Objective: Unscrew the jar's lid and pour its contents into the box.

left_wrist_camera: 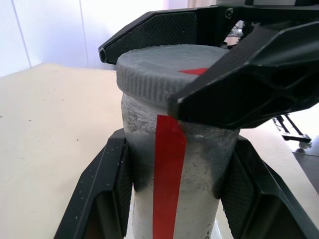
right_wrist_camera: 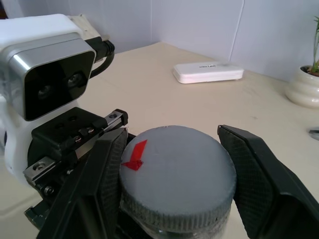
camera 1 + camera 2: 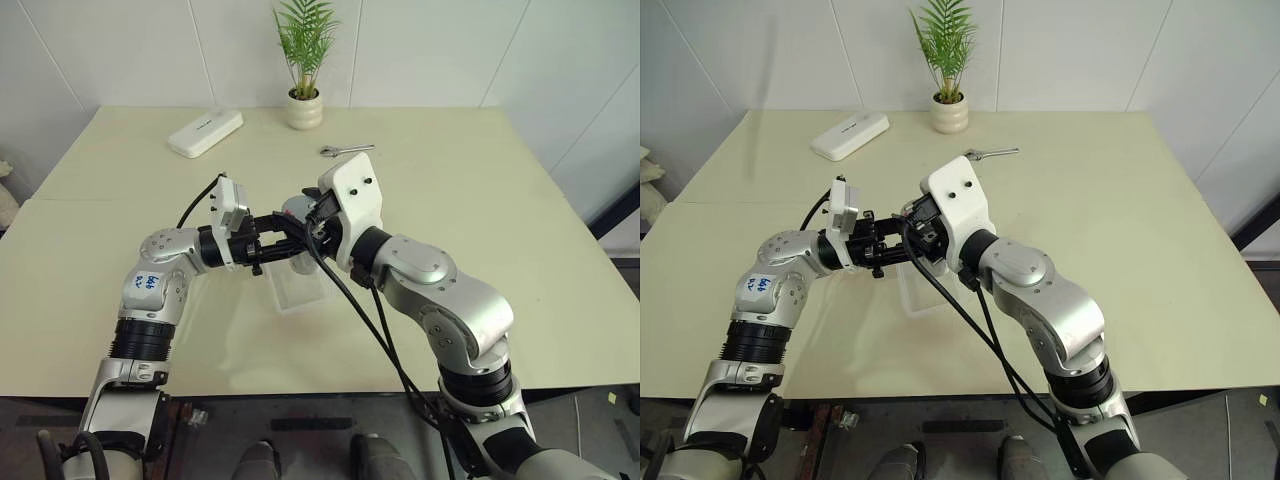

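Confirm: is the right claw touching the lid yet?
Touching. In the left wrist view a right claw finger presses the lid rim; the right wrist view shows both fingers flanking it.

pale cream table (image 3: 520, 230) against white panelled walls (image 3: 130, 50), seams running upright. at the far edge, a small white pot with a green fern-like plant (image 3: 305, 100); near it a flat white oblong device (image 3: 205, 132) and a silvery wrench (image 3: 346, 150). dark floor (image 3: 300, 425) below the near edge. even, soft light.
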Robot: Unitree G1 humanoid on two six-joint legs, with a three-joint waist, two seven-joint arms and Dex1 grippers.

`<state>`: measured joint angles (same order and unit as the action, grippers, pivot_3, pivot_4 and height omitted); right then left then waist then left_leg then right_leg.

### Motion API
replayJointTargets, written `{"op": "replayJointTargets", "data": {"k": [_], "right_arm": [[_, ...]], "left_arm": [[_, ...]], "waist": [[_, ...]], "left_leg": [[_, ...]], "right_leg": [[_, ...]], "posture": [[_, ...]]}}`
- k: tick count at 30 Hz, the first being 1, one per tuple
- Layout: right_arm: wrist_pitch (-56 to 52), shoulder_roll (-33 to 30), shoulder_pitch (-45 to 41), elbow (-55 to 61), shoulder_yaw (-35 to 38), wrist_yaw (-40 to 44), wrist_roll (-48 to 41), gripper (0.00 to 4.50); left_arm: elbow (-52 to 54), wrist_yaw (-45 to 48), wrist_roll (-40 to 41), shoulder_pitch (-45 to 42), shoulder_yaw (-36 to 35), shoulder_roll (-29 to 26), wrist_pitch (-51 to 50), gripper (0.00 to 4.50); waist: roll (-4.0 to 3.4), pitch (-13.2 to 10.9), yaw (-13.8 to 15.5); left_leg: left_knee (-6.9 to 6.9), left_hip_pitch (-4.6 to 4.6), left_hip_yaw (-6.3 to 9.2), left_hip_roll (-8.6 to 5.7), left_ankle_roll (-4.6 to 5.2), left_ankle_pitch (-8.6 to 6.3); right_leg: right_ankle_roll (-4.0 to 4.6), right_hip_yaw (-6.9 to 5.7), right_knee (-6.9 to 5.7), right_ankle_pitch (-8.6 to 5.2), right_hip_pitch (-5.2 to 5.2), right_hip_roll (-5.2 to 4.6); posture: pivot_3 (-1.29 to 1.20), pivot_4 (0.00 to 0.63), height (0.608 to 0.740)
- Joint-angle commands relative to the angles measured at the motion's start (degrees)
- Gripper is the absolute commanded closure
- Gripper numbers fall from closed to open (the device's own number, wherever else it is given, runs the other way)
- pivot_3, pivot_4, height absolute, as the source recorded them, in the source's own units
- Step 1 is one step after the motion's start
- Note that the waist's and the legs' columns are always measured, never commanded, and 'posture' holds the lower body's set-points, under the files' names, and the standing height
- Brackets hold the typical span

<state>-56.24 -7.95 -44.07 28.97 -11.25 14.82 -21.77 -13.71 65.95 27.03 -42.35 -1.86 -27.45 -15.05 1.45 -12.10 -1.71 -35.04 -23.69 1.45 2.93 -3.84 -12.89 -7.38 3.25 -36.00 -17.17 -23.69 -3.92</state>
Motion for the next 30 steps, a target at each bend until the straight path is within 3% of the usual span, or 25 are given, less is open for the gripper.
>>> {"op": "replayJointTargets", "data": {"k": [1,14,30], "right_arm": [[3.0,-1.6,-0.9,5.9,0.1,9.6,-6.9,1.94],[8.4,-9.8,-2.9,4.0,0.2,33.8,-16.5,1.94],[13.0,-11.1,-4.6,-2.1,-0.9,40.0,-13.7,1.94]], "left_arm": [[-1.1,1.5,0.5,-1.2,-1.0,-1.0,0.2,2.53],[-8.1,11.2,0.1,-4.6,-0.3,-1.5,3.4,2.53],[-7.1,14.4,1.1,-5.9,-0.3,-2.7,2.7,2.53]], "waist": [[0.00,0.0,0.0],[0.00,0.0,0.0],[0.00,0.0,0.0]], "left_leg": [[0.00,0.00,0.00,0.00,0.00,0.00],[-0.01,0.01,0.00,0.02,0.02,-0.01],[-0.02,-0.01,0.00,0.03,0.02,-0.01]], "right_leg": [[0.00,0.00,0.00,0.00,0.00,0.00],[0.00,0.01,0.02,0.00,0.01,0.04],[0.00,0.01,0.01,0.00,0.00,0.05]], "posture": [[0.00,0.150,0.740],[0.00,0.150,0.740],[0.00,0.150,0.740]]}}
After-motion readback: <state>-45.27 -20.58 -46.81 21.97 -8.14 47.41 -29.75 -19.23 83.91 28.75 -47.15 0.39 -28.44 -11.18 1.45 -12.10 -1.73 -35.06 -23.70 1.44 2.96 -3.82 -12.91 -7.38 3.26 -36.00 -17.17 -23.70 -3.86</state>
